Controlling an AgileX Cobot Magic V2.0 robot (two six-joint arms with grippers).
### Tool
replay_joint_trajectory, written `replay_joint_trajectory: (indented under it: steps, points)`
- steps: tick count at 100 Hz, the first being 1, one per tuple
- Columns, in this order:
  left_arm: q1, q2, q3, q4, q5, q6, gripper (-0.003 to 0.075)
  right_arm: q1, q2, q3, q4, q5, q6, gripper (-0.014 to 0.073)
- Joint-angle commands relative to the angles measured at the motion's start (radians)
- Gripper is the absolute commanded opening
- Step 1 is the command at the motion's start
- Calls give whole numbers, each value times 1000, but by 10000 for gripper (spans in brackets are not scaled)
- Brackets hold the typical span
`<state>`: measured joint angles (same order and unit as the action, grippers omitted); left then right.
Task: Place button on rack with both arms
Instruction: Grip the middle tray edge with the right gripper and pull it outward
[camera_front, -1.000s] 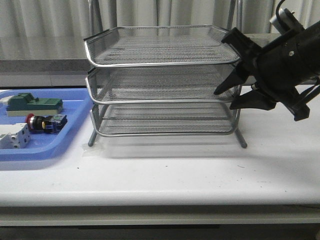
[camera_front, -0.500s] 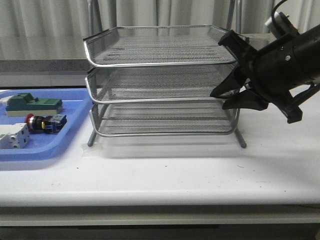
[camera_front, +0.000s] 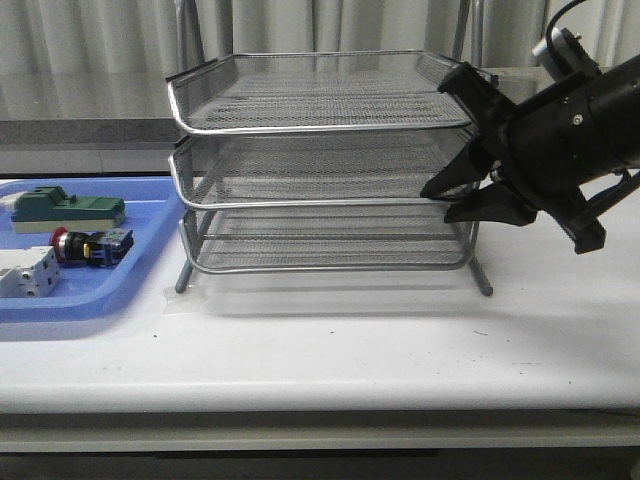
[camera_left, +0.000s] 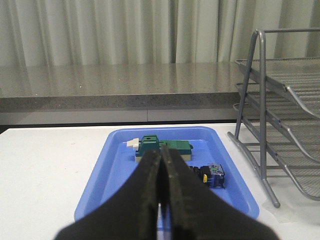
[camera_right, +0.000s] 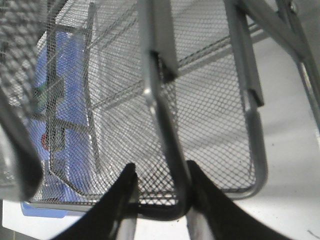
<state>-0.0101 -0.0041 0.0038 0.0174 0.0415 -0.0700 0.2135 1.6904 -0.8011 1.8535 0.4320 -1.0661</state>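
The button (camera_front: 92, 246), red-capped with a black and blue body, lies in the blue tray (camera_front: 110, 295) at the table's left. The silver three-tier wire rack (camera_front: 320, 160) stands mid-table. My right gripper (camera_front: 437, 203) is closed on the rack's right front corner, level with the middle tier. In the right wrist view its fingers (camera_right: 122, 192) straddle the metal rim (camera_right: 159, 115) of the rack. My left gripper (camera_left: 161, 154) is shut on nothing and hangs over the tray's near end. The button (camera_left: 211, 175) shows just past its fingers. The left arm is out of the front view.
In the tray, a green block on a beige base (camera_front: 68, 211) lies behind the button and a white-grey terminal block (camera_front: 25, 275) in front of it. A grey counter ledge (camera_left: 120, 87) and curtains run behind the table. The rack's legs (camera_left: 262, 150) stand right of the tray.
My right gripper has shifted a little left, closing on the rack's right front corner. The button and tray have not moved.
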Motion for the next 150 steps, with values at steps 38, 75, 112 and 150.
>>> replay_joint_trajectory:
  steps: [38,75,112,150]
  points:
    - [-6,-32,34,-6,-89,-9,-20,1,-61,198,-11,136,-123,153]
    - [-6,-32,34,-6,-89,-9,-20,1,-174,377,-11,131,-166,153]
    - [-6,-32,34,-6,-89,-9,-20,1,-207,412,-12,132,-169,182]
    - [-6,-32,34,-6,-89,-9,-20,1,-289,412,-14,124,-228,502]
